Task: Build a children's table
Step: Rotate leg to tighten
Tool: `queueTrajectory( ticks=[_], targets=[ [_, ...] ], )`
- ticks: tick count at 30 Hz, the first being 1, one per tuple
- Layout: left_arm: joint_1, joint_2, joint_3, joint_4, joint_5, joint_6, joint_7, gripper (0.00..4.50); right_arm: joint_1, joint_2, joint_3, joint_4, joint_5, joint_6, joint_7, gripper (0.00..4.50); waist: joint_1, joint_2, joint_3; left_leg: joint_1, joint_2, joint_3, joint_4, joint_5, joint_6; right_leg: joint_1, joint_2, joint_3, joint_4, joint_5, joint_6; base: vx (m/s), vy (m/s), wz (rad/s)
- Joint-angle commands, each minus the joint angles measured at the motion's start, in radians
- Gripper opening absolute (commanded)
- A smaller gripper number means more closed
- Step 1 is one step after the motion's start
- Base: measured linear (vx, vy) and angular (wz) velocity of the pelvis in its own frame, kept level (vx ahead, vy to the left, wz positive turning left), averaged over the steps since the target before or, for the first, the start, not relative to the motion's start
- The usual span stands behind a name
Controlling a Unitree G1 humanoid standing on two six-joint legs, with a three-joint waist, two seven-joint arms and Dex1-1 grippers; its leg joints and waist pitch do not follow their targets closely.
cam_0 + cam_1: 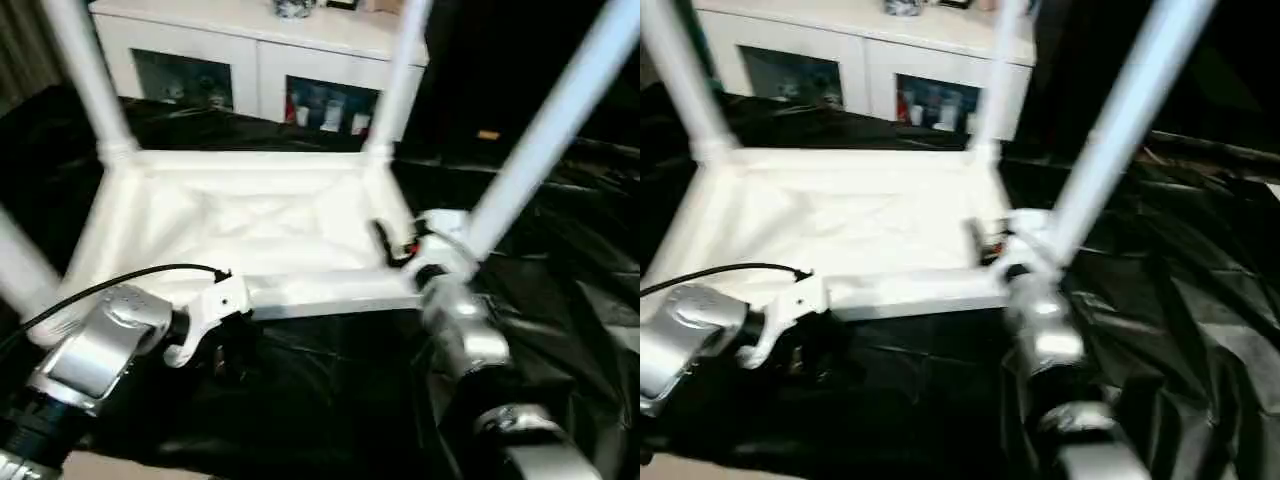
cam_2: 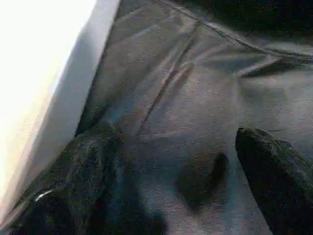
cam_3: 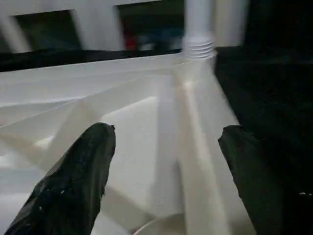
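Left eye view: upturned white plastic children's table (image 1: 250,215) has all four legs socketed; the left (image 2: 166,161) hand is spread and empty, the right is half open around the table's edge; flipping it upright likely remains.

Setting reads as an indoor room arranged for robot trials rather than a lived-in home. The work surface (image 1: 560,300) is draped in loose, wrinkled black cloth that hangs over its edges. Behind it, against the back of the room, stands a white cabinet (image 1: 250,45) with glass doors (image 1: 180,78); coloured items sit behind the glass, too blurred to identify. Small objects rest on the cabinet's top, also unclear. A strip of pale floor (image 1: 110,468) shows at the near edge. The area to the right of the cabinet is dark.
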Motion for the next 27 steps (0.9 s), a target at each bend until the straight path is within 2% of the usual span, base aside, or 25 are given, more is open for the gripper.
queueTrajectory(
  ticks=[1,3,7,10,11,12,14,15,16,17,19,20,21,24,25,26,27],
  targets=[
    [-0.009,0.014,-0.001,0.067,0.075,-0.006,0.074,4.47,0.004,-0.051,-0.066,0.023,0.005,-0.029,-0.033,3.72,-0.011,0.015,-0.05,0.022,0.05,-0.019,-0.072,-0.224,-0.031,0.022,-0.057,0.047,-0.059,-0.15,-0.17,0.0,0.0,0.0],
    [-0.009,0.019,-0.003,0.072,0.081,-0.012,0.085,4.47,-0.006,-0.073,-0.079,0.049,-0.003,-0.048,-0.039,3.72,-0.013,0.013,-0.049,0.018,0.051,-0.022,-0.073,-0.233,-0.034,0.023,-0.061,0.046,-0.063,-0.188,-0.157,0.0,0.0,0.0],
    [-0.005,0.022,-0.002,0.066,0.076,-0.018,0.088,4.47,-0.009,-0.123,-0.102,0.078,-0.011,-0.07,-0.043,3.72,-0.015,0.011,-0.048,0.018,0.05,-0.024,-0.072,-0.244,-0.033,0.022,-0.062,0.045,-0.068,-0.242,-0.145,0.0,0.0,0.0],
    [-0.003,0.02,-0.001,0.064,0.069,-0.027,0.09,4.47,-0.009,-0.152,-0.11,0.099,-0.014,-0.084,-0.043,3.72,-0.014,0.008,-0.05,0.014,0.048,-0.022,-0.068,-0.219,-0.021,0.023,-0.06,0.045,-0.065,-0.213,-0.149,0.0,0.0,0.0],
    [0.001,0.006,0.005,0.06,0.056,-0.055,0.094,4.47,-0.002,-0.204,-0.125,0.121,-0.016,-0.098,-0.035,3.72,-0.016,0.007,-0.05,0.012,0.049,-0.023,-0.068,-0.213,-0.018,0.025,-0.059,0.043,-0.064,-0.208,-0.151,0.0,0.0,0.0],
    [0.001,0.006,0.005,0.059,0.056,-0.055,0.094,4.47,-0.002,-0.205,-0.125,0.121,-0.016,-0.098,-0.035,3.72,-0.015,0.01,-0.05,0.015,0.048,-0.021,-0.066,-0.213,-0.014,0.023,-0.057,0.043,-0.065,-0.197,-0.156,0.0,0.0,0.0],
    [0.009,-0.008,0.016,0.049,0.035,-0.08,0.091,4.47,0.007,-0.256,-0.141,0.136,-0.017,-0.106,-0.026,3.72,-0.014,0.008,-0.051,0.014,0.048,-0.02,-0.064,-0.203,-0.009,0.023,-0.056,0.043,-0.063,-0.175,-0.163,0.0,0.0,0.0],
    [0.009,-0.008,0.016,0.049,0.035,-0.08,0.091,4.47,0.007,-0.256,-0.141,0.136,-0.017,-0.106,-0.026,3.72,-0.012,0.009,-0.052,0.013,0.048,-0.018,-0.062,-0.186,-0.002,0.025,-0.054,0.043,-0.059,-0.136,-0.173,0.0,0.0,0.0],
    [0.017,-0.011,0.026,0.037,0.019,-0.09,0.085,4.47,0.009,-0.282,-0.146,0.146,-0.021,-0.112,-0.02,3.72,-0.011,0.016,-0.052,0.013,0.048,-0.019,-0.062,-0.183,-0.001,0.025,-0.054,0.043,-0.057,-0.124,-0.176,0.0,0.0,0.0],
    [0.017,-0.011,0.026,0.037,0.019,-0.09,0.085,4.47,0.009,-0.282,-0.146,0.146,-0.021,-0.112,-0.02,3.72,-0.013,0.012,-0.052,0.011,0.047,-0.019,-0.061,-0.177,0.002,0.026,-0.052,0.041,-0.055,-0.103,-0.183,0.0,0.0,0.0],
    [0.045,-0.005,0.057,-0.006,-0.026,-0.095,0.067,4.47,0.013,-0.319,-0.146,0.163,-0.034,-0.126,0.006,3.72,-0.015,0.013,-0.054,0.008,0.048,-0.019,-0.058,-0.165,0.008,0.028,-0.052,0.041,-0.05,-0.068,-0.195,0.0,0.0,0.0],
    [0.048,-0.004,0.06,-0.011,-0.031,-0.095,0.065,4.47,0.013,-0.322,-0.145,0.165,-0.035,-0.127,0.008,3.72,-0.014,0.02,-0.054,0.007,0.048,-0.021,-0.058,-0.16,0.008,0.029,-0.053,0.04,-0.047,-0.053,-0.201,0.0,0.0,0.0],
    [0.068,0.008,0.078,-0.041,-0.054,-0.091,0.052,4.47,0.018,-0.33,-0.137,0.165,-0.046,-0.136,0.022,3.72,-0.017,0.016,-0.052,0.005,0.048,-0.019,-0.057,-0.163,0.014,0.029,-0.05,0.04,-0.049,-0.043,-0.205,0.0,0.0,0.0],
    [0.157,0.045,0.147,-0.12,-0.118,-0.09,0.029,4.47,0.051,-0.316,-0.1,0.127,-0.059,-0.159,0.081,3.72,-0.018,0.013,-0.052,-0.002,0.047,-0.017,-0.052,-0.13,0.045,0.031,-0.05,0.041,-0.042,0.016,-0.222,0.0,0.0,0.0],
    [0.195,0.054,0.185,-0.141,-0.144,-0.095,0.023,4.47,0.072,-0.301,-0.087,0.095,-0.047,-0.156,0.122,3.72,-0.017,0.013,-0.048,-0.002,0.048,-0.017,-0.054,-0.136,0.05,0.029,-0.051,0.041,-0.046,0.007,-0.221,0.0,0.0,0.0],
    [0.219,0.059,0.21,-0.152,-0.16,-0.098,0.02,4.47,0.086,-0.291,-0.079,0.072,-0.039,-0.153,0.148,3.72,-0.018,0.013,-0.049,-0.003,0.048,-0.017,-0.052,-0.14,0.055,0.031,-0.052,0.042,-0.045,0.007,-0.223,0.0,0.0,0.0],
    [0.248,0.071,0.243,-0.164,-0.174,-0.098,0.015,4.47,0.108,-0.279,-0.066,0.037,-0.03,-0.153,0.182,3.72,-0.022,0.014,-0.045,-0.002,0.051,-0.018,-0.056,-0.167,0.063,0.027,-0.051,0.041,-0.051,-0.04,-0.221,0.0,0.0,0.0]
  ],
)
